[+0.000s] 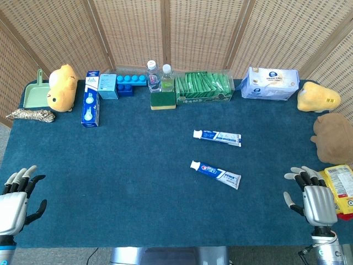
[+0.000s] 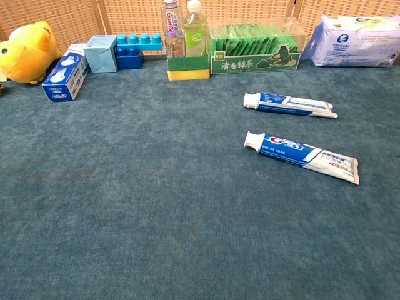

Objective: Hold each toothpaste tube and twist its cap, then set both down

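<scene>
On the teal cloth right of centre, the nearer toothpaste tube [image 1: 215,174] and the farther toothpaste tube [image 1: 217,137] lie flat, well apart, white caps pointing left. Neither is touched. Right hand [image 1: 312,194] and left hand [image 1: 18,193] rest empty at the near corners, fingers spread. Best start: right hand pinches the nearer tube mid-body, leaving its cap clear for the left.
</scene>
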{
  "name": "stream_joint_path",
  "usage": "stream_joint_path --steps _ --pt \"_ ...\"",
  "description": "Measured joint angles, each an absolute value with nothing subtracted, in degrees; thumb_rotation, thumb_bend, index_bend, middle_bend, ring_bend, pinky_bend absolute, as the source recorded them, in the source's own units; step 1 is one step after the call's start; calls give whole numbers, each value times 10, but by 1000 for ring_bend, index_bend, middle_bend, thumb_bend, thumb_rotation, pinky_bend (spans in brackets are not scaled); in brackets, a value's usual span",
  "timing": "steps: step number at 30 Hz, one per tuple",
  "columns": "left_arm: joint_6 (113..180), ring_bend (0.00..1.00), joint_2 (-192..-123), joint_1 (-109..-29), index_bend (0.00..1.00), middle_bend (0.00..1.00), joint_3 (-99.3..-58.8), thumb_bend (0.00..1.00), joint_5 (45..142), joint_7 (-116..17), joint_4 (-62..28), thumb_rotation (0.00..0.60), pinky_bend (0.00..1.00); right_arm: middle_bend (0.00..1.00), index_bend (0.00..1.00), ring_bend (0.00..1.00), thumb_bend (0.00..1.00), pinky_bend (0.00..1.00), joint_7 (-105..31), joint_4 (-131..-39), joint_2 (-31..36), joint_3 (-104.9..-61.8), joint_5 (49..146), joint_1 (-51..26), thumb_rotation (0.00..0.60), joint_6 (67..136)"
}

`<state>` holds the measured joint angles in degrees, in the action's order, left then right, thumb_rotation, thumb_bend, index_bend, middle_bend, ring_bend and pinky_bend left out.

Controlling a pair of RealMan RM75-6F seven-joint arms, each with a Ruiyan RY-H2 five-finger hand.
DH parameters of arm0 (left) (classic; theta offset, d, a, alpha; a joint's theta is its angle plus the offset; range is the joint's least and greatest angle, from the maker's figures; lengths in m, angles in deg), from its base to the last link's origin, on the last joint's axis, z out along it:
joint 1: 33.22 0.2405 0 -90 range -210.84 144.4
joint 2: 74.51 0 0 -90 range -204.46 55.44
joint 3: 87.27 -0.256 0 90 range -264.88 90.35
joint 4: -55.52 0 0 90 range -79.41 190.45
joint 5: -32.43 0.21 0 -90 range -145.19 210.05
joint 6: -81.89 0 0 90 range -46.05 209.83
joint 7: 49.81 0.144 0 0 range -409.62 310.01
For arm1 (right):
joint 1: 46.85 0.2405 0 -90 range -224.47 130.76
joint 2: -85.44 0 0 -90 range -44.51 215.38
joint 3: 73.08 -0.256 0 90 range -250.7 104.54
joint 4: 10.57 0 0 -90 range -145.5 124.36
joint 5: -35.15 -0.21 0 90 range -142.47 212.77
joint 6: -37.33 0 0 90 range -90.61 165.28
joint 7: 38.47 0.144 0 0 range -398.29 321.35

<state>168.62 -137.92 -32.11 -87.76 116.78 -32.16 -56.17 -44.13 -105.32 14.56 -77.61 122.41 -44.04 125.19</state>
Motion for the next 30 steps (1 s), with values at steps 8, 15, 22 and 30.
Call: stream_joint_path --steps 8,15,22,30 --pt "1678 63 -1385 -328 211 102 -878 347 1171 -327 -557 600 65 282 339 166 335 189 -442 -1061 150 -774 1224 -440 600 1250" --pt "1684 62 -1380 -329 211 101 -876 347 1179 -334 -558 600 65 283 339 166 335 189 -435 -1073 156 -770 1238 -441 600 1257" --pt "1685 62 -1366 -336 211 101 -871 347 1187 -348 -563 600 65 283 336 166 333 189 -425 -1092 156 -763 1261 -424 600 1236" --pt "1679 62 -1351 -346 212 100 -862 347 1187 -363 -571 600 65 282 305 166 330 189 -419 -1121 146 -757 1276 -385 600 1172"
